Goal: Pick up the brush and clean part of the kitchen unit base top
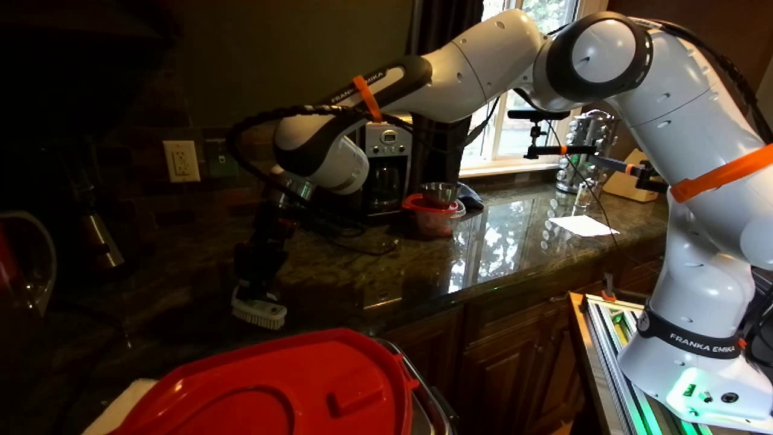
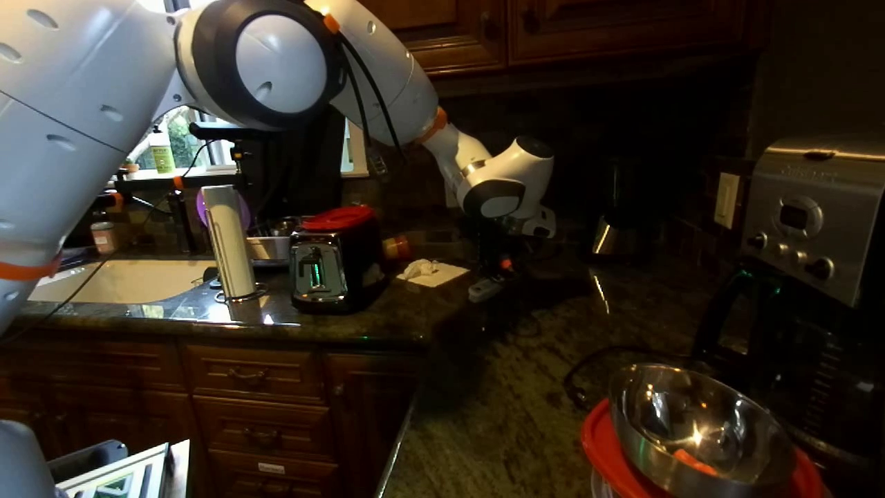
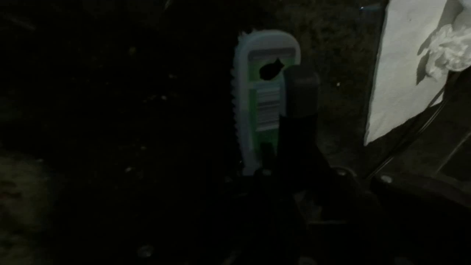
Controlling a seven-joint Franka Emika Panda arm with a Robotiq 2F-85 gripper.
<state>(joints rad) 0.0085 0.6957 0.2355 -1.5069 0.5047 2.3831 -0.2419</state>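
The brush (image 1: 259, 310) has a pale block with whitish bristles facing down. In an exterior view it shows as a small grey-white shape (image 2: 485, 289) low over the counter. In the wrist view the brush (image 3: 266, 40) shows its labelled green and white back. My gripper (image 1: 258, 283) is shut on the brush from above. It is dark in the wrist view (image 3: 300, 92), where one finger lies against the brush and the other is hidden. The dark speckled countertop (image 2: 498, 415) lies below. I cannot tell whether the bristles touch it.
A red lid (image 1: 272, 374) stands near the front. A white sheet with crumpled paper (image 2: 446, 277) lies near the brush, beside a toaster (image 2: 325, 266). The coffee maker (image 1: 386, 151), a metal bowl (image 2: 698, 422) on a red-lidded container and a blender base (image 2: 612, 238) also stand here.
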